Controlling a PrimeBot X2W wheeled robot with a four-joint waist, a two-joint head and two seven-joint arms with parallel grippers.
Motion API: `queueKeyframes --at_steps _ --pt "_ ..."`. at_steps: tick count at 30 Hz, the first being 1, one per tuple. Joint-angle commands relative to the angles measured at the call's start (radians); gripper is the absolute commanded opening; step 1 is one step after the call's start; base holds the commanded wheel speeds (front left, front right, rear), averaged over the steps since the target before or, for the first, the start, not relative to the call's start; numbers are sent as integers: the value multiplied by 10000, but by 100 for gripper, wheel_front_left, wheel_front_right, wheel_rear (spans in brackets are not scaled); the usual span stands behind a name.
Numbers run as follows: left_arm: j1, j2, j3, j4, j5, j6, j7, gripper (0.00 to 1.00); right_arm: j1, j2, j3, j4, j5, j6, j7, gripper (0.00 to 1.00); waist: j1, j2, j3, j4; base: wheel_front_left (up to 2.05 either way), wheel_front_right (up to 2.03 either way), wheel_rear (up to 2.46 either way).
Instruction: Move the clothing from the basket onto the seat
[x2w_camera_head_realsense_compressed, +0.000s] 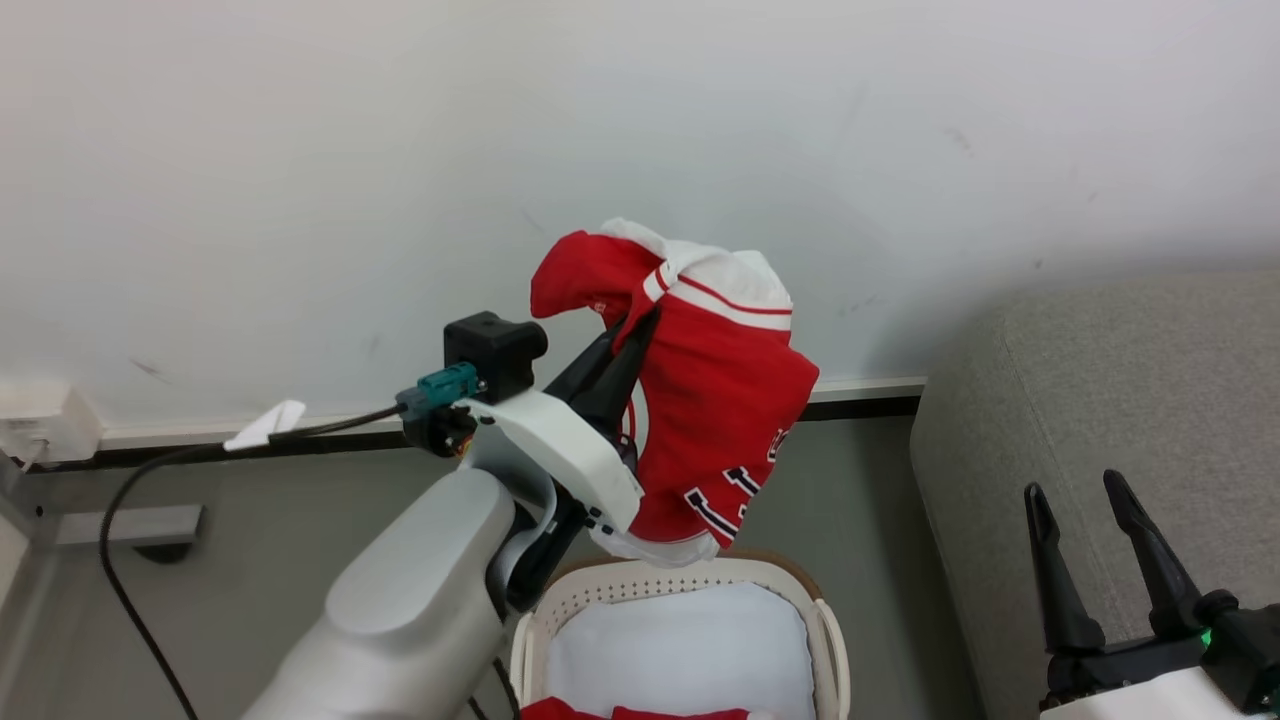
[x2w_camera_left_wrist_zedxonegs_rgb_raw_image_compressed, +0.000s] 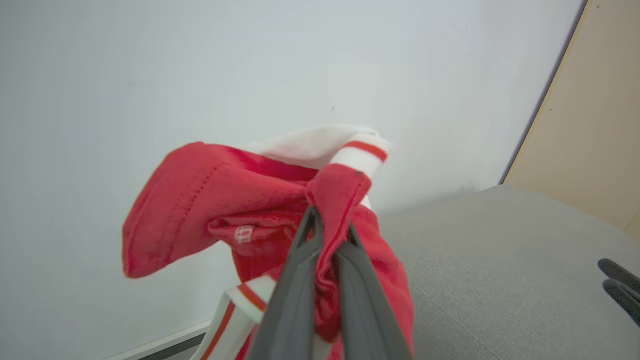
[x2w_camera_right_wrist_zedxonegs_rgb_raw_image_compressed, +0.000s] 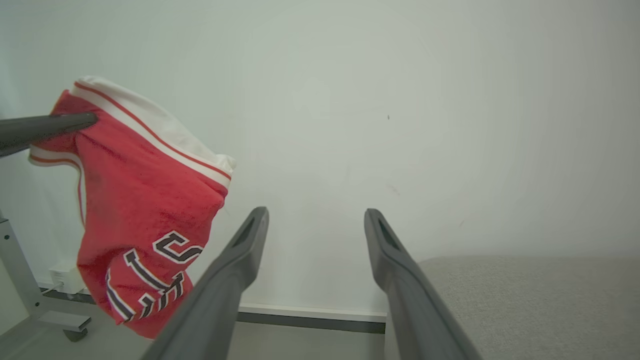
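My left gripper (x2w_camera_head_realsense_compressed: 640, 325) is shut on a red garment (x2w_camera_head_realsense_compressed: 725, 400) with white trim and black-and-white lettering, held up in front of the wall above the basket (x2w_camera_head_realsense_compressed: 830, 640). The left wrist view has the red cloth (x2w_camera_left_wrist_zedxonegs_rgb_raw_image_compressed: 220, 205) pinched between my two fingers (x2w_camera_left_wrist_zedxonegs_rgb_raw_image_compressed: 300, 280). In the right wrist view the same garment (x2w_camera_right_wrist_zedxonegs_rgb_raw_image_compressed: 145, 220) hangs at the left. More red clothing (x2w_camera_head_realsense_compressed: 640, 712) lies at the basket's near edge on the white lining. My right gripper (x2w_camera_head_realsense_compressed: 1080, 490) stands open and empty over the grey seat (x2w_camera_head_realsense_compressed: 1100, 380); its own view (x2w_camera_right_wrist_zedxonegs_rgb_raw_image_compressed: 315, 212) looks between its fingers at the wall.
A white wall with a dark skirting strip (x2w_camera_head_realsense_compressed: 860, 405) stands behind. A black cable (x2w_camera_head_realsense_compressed: 130, 500) hangs from my left wrist camera in front of the grey floor at the left, near a metal frame leg (x2w_camera_right_wrist_zedxonegs_rgb_raw_image_compressed: 20, 280). A beige panel (x2w_camera_left_wrist_zedxonegs_rgb_raw_image_compressed: 595, 125) rises beyond the seat (x2w_camera_left_wrist_zedxonegs_rgb_raw_image_compressed: 500, 265).
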Motion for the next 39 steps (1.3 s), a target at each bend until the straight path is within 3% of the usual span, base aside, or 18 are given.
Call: queueKeyframes --at_steps 1,10,19,24,32,39 --pt "-2 233 66 -598 47 228 131 0 242 28 47 58 99 -21 5 100 3 -1 -163 137 0 0 0" --pt "350 889 235 -2893 27 1056 873 0 246 -16 411 75 240 -21 5 100 3 -1 -337 202 0 0 0" --pt "715 1189 228 -4077 -45 1483 1309 0 125 -174 865 44 435 -21 5 100 3 -1 -288 265 0 0 0" --pt "842 1225 195 -4328 -112 1557 1354 0 -66 -212 1373 29 691 -21 5 100 3 -1 -245 291 0 0 0" --pt "868 1117 63 -4522 -201 1529 1414 0 -733 -559 3524 495 1513 -21 5 100 3 -1 -250 416 0 0 0" --pt "835 794 -184 -4669 -437 1297 1525 0 -1565 -394 4968 1443 2250 -21 5 100 3 -1 -319 840 0 0 0"
